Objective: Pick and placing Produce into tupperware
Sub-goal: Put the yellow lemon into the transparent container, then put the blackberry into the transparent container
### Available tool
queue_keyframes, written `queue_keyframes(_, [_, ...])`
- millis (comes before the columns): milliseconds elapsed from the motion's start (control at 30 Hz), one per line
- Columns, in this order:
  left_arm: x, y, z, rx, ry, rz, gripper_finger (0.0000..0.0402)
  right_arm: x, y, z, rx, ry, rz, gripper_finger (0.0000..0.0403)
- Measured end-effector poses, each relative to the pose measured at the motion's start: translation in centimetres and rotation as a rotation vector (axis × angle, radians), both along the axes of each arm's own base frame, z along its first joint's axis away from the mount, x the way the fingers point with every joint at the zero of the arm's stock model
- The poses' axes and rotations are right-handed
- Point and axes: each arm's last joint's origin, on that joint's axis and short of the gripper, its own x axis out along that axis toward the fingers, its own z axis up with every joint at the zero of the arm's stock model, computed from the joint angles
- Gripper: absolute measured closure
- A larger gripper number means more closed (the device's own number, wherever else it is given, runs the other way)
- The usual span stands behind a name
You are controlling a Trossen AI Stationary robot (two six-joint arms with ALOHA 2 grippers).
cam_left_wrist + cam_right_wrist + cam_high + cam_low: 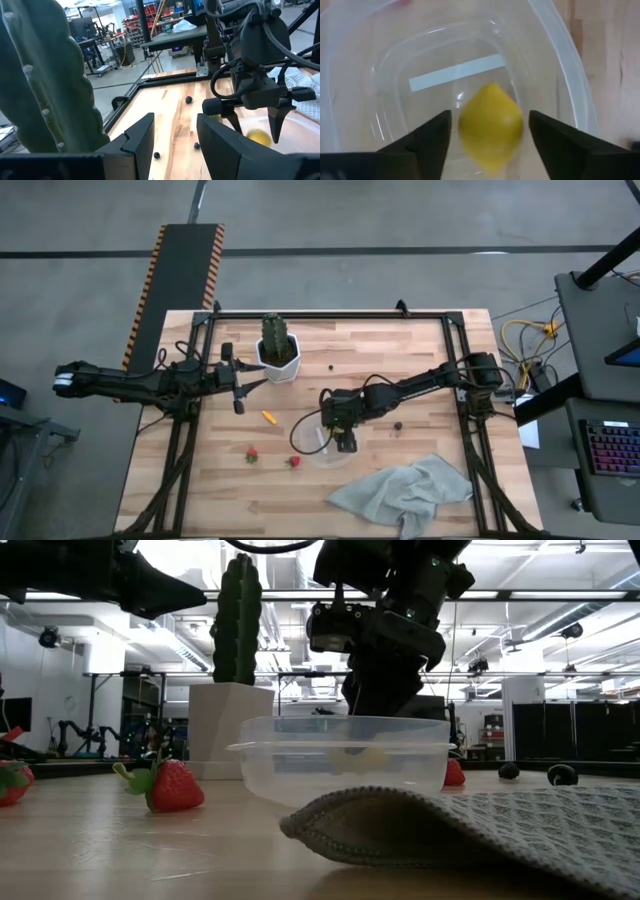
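The right gripper [489, 131], jaws spread wide, hung over the tupperware [312, 440] at centre frame of the high view, the lemon [491, 126] lying free between its fingers on the container floor: apparently the release step. The left gripper [238, 385], also open, waited beside the cactus [275, 335]. Next would likely be a strawberry [293, 462] lower left of the container.

Clear glossy plastic tub [560, 65], smooth matt lemon [491, 125], pale wood-plank bench [400, 350], waffle-weave cloth [480, 825].
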Motion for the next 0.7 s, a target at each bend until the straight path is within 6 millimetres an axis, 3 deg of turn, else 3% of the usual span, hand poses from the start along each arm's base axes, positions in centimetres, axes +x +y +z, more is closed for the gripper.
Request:
queue_keyframes(100, [0.0, 0.0, 0.0, 0.0, 0.0, 0.0, 0.0267, 0.0, 0.0, 0.0, 0.0, 0.0, 0.0, 0.0127])
queue_keyframes(300, [0.0, 0.0, 0.0, 0.0, 0.001, 0.0, 0.0267, 0.0, -0.1, 0.8, -0.008, -0.017, 0.016, 0.0152])
queue_keyframes(533, [0.0, 0.0, 0.0, 0.0, 0.001, 0.0, 0.0267, -0.3, -0.8, 5.1, -0.116, -0.073, 0.025, 0.0175])
queue_keyframes(700, [0.0, 0.0, 0.0, 0.0, 0.001, 0.0, 0.0267, -3.0, -1.8, 7.9, -0.329, -0.004, -0.051, 0.0179])
